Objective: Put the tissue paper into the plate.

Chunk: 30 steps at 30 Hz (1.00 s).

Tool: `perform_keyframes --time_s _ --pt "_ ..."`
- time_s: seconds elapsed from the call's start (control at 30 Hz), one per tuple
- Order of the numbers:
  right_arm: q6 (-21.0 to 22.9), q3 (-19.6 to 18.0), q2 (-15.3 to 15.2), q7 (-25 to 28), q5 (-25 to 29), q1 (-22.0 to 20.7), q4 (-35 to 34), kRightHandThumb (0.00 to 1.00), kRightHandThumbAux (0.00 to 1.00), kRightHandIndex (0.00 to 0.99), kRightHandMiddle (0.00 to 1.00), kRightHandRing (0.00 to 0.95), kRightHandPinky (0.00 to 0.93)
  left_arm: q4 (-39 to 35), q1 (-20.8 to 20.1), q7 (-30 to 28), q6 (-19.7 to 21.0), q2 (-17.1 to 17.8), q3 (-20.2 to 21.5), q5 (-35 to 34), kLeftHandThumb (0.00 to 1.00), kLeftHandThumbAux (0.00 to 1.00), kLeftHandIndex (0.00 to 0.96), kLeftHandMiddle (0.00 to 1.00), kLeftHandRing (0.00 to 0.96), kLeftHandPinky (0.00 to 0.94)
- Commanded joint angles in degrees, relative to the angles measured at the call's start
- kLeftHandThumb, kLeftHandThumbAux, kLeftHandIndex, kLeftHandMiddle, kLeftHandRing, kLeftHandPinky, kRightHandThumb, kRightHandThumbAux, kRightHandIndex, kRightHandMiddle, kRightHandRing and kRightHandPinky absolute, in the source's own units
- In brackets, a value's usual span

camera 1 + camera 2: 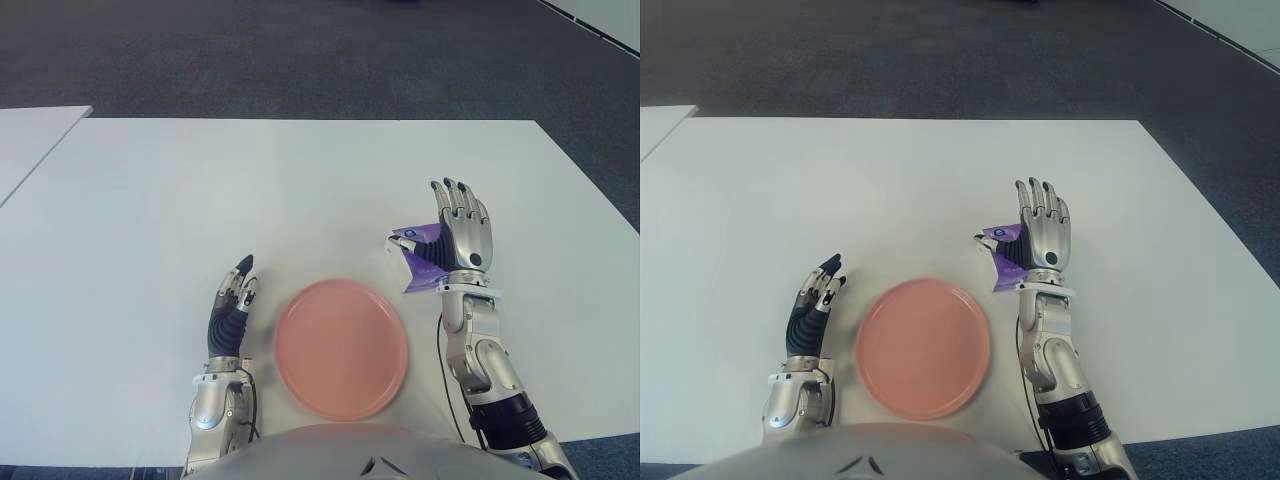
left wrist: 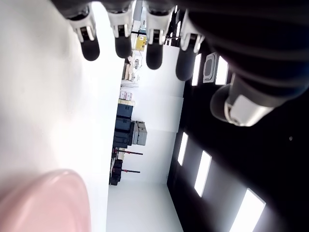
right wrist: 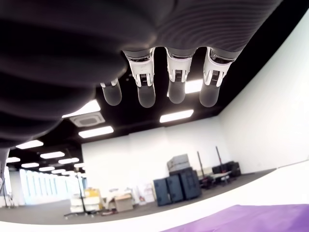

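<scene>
Table, white and broad, fills most of the head views, with dark carpet beyond its far edge at twelve o'clock. A second white table edge shows at about ten o'clock. Near the robot, at six o'clock, lies a round pink plate, with nothing in it. The right hand stands at about two o'clock from the plate, palm turned toward the tissue pack, four fingers straight and pointing away from the robot; its wrist view shows them extended and uncurled, holding nothing. Just beside that hand, on its plate-facing side, is the purple tissue pack, lying on the table outside the plate; whether hand and pack touch cannot be told. The pack carries a small blue and white mark, too small to read. The left hand shows at nine o'clock from the plate, close to its rim, fingers loosely extended and gripping nothing.
</scene>
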Motion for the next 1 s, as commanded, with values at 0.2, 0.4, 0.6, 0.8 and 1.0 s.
perform_keyframes --time_s 0.2,0.4,0.6,0.8,1.0 --pt "0.86 0.61 0.68 1.94 -0.21 1.42 -0.76 0.166 0.439 0.0 0.0 0.0 0.0 6.61 2.62 0.15 6.15 -1.92 -0.6 -0.46 0.171 0.504 0.153 0.105 0.071 0.083" --pt "0.98 0.96 0.7 2.04 -0.95 1.88 -0.98 0.164 0.442 0.0 0.0 0.0 0.0 6.26 2.76 0.32 5.65 -1.55 -0.71 0.37 0.182 0.519 0.158 0.116 0.086 0.1" --pt "0.99 1.28 0.78 2.31 -1.4 2.71 -1.04 0.153 0.437 0.0 0.0 0.0 0.0 5.72 3.06 0.04 5.8 -1.05 -0.93 0.71 0.179 0.515 0.162 0.117 0.088 0.084" --pt "0.83 1.52 1.1 2.33 -1.35 3.69 -1.16 0.152 0.438 0.0 0.0 0.0 0.0 6.16 2.81 0.16 6.17 -1.11 -0.42 0.21 0.163 0.521 0.15 0.12 0.091 0.101" --pt "0.63 1.68 1.47 2.3 -1.0 5.45 -1.62 0.147 0.431 0.0 0.0 0.0 0.0 7.31 2.27 0.1 4.78 -1.06 0.05 0.15 0.146 0.528 0.166 0.138 0.116 0.13"
